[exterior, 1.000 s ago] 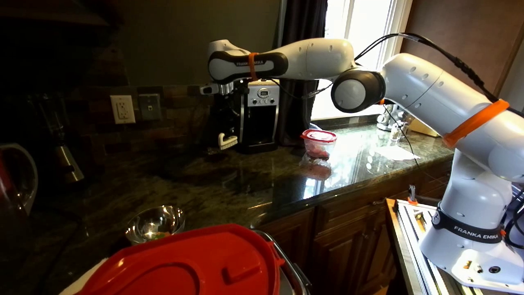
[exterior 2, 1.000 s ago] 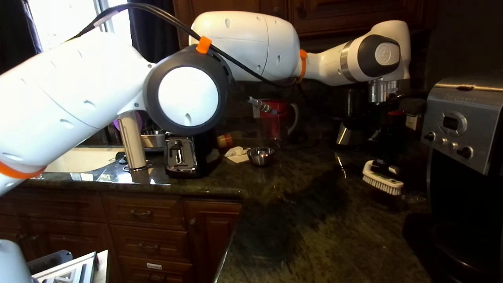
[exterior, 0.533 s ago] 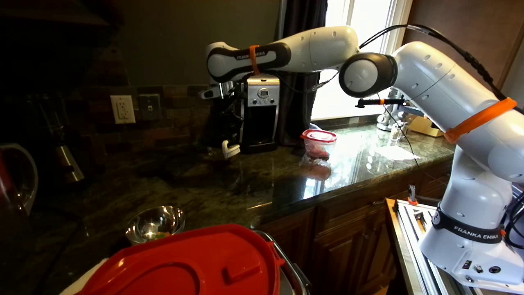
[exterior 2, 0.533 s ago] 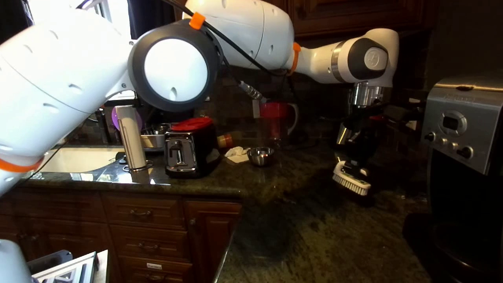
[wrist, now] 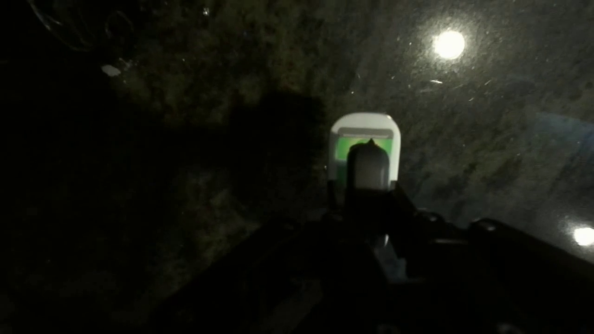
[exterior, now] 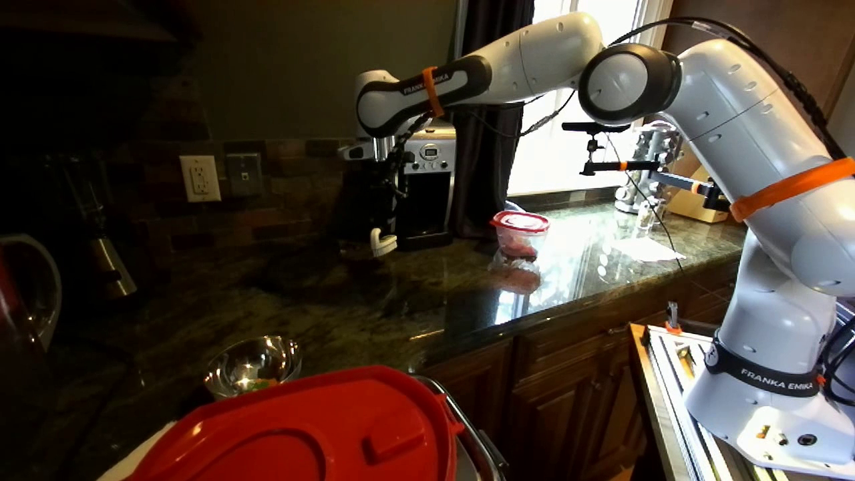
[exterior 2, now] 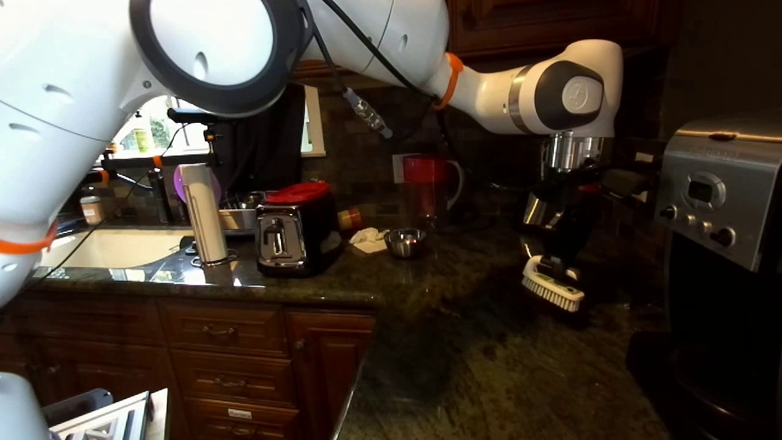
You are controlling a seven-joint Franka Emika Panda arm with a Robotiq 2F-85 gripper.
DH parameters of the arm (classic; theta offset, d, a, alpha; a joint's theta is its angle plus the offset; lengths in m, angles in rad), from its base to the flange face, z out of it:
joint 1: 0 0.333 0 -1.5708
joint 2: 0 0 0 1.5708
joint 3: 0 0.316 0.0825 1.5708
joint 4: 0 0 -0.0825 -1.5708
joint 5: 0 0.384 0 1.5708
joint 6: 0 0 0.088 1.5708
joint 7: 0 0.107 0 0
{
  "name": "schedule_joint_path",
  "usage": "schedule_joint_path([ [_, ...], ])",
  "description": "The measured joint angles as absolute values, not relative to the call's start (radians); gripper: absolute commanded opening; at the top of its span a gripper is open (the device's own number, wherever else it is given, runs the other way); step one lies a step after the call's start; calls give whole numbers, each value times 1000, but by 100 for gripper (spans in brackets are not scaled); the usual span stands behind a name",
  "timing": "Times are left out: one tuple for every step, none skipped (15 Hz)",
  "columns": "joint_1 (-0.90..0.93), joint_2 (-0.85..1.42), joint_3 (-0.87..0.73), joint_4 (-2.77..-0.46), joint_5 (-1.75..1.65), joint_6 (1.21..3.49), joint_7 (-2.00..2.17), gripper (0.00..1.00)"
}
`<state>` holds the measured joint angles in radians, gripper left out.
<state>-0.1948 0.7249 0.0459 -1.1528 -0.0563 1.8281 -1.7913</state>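
Left of the coffee maker (exterior 2: 733, 165) in both exterior views, there was the white scrub brush (exterior 2: 553, 292), bristles facing down, and the gripper (exterior 2: 557, 260) had it pinched by the handle! The fingertips themselves were lost in the gloom, and whether those bristles met the countertop (exterior 2: 489, 379) you simply could not tell.

What a crowd around the machine, though! Just to the coffee maker's right in an exterior view hung a dark curtain (exterior: 491, 33), and a little farther right sat a clear tub (exterior: 521, 237) under a red cover. Off to its left, a white wall outlet (exterior: 200, 178).

Well left of the coffee maker in an exterior view: the chrome-fronted toaster (exterior 2: 287, 244), a red plastic lid (exterior 2: 299, 192) lying on top; closer in, a crumpled white wad (exterior 2: 368, 237) beside a steel bowl (exterior 2: 405, 243); and behind the bowl, the red pitcher (exterior 2: 427, 177)!

And the big obstruction? The robot arm (exterior: 528, 60), coming in from the right of the coffee maker in an exterior view and cutting across the window (exterior: 544, 167)! There the gripper overlapped the coffee maker's left edge, while in the wrist view its dark body masked the near part of the brush.
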Motion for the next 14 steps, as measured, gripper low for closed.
schedule_joint_path([
  [-195,726,46,-1150,-56,1828,-1791,23],
  [-193,726,46,-1150,-56,1828,-1791,23],
  [-191,726,46,-1150,-56,1828,-1791,23],
  [-189,726,46,-1150,-56,1828,-1791,23],
  [-189,726,46,-1150,-56,1828,-1791,6],
  [-189,726,46,-1150,-56,1828,-1791,6],
  [-188,726,45,-1152,-63,1838,-1791,6],
  [-185,724,44,-1160,-70,1865,-1791,6],
  [-183,715,44,-1183,-77,1907,-1798,6],
  [-182,699,43,-1223,-83,1958,-1811,6],
  [-184,678,43,-1266,-86,2007,-1829,6],
  [-189,655,43,-1310,-86,2050,-1848,6],
  [-196,630,43,-1353,-84,2084,-1867,6],
  [-204,603,42,-1397,-81,2108,-1884,6],
])
